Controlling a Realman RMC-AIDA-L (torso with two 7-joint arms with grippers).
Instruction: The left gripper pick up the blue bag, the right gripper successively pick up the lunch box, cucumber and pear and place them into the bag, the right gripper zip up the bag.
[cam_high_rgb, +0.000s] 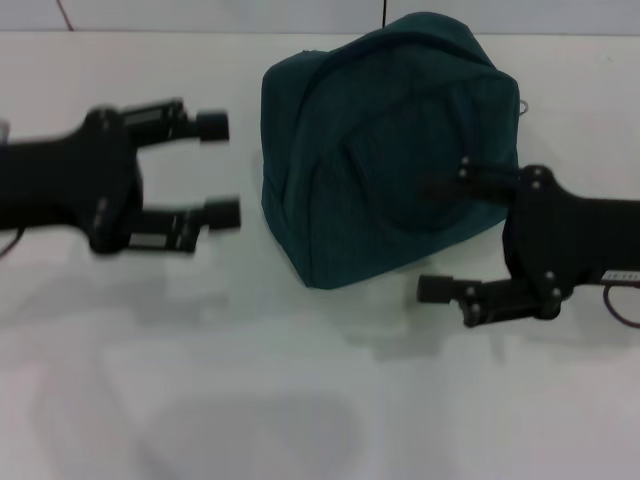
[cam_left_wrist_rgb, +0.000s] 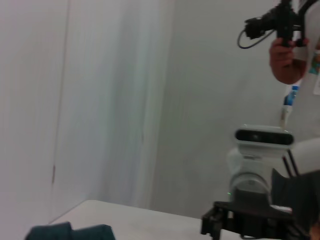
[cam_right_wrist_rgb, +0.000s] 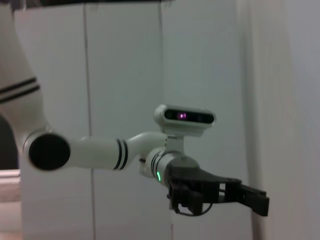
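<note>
The blue bag (cam_high_rgb: 385, 150) sits on the white table at the back centre, bulging, with its top flap down. My left gripper (cam_high_rgb: 220, 168) hangs open just left of the bag, a short gap away, with nothing between its fingers. My right gripper (cam_high_rgb: 433, 238) is open at the bag's front right corner; its upper finger lies over the fabric and its lower finger (cam_high_rgb: 436, 290) is over the table. The right wrist view shows the left gripper (cam_right_wrist_rgb: 250, 199) from the side. In the left wrist view the bag's top (cam_left_wrist_rgb: 70, 233) peeks in. Lunch box, cucumber and pear are out of view.
The white table (cam_high_rgb: 300, 400) stretches in front of the bag. White wall panels stand behind. In the left wrist view a person (cam_left_wrist_rgb: 290, 55) holds a camera rig at the upper right, above the right arm's wrist camera (cam_left_wrist_rgb: 262, 137).
</note>
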